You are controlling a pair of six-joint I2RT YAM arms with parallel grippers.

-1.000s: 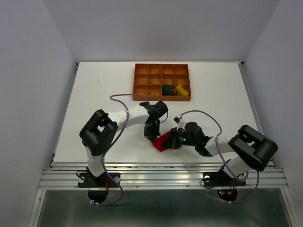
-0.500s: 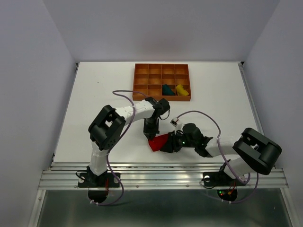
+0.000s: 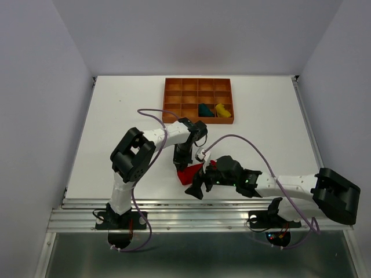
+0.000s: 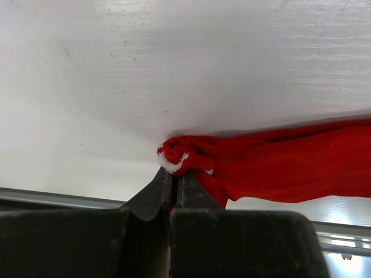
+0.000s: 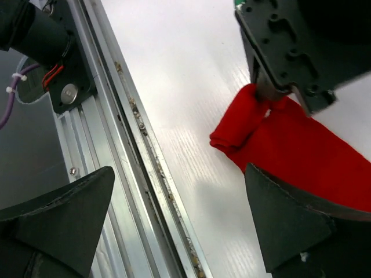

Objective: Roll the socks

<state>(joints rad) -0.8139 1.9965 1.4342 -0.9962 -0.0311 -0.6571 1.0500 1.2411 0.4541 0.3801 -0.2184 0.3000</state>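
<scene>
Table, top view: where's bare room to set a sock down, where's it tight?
Bare: the table left of the tray, the strip right of it, and the tray's ten empty cells. Crowded: near-centre, where the left claw pinches the red sock and the right claw stands open.

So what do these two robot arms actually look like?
The left arm and right arm are both made of white tube-like links joined by chunky black joints. A thin purple cable loops along each. The left end effector and right end effector are black, each with two wedge-shaped fingers.
</scene>
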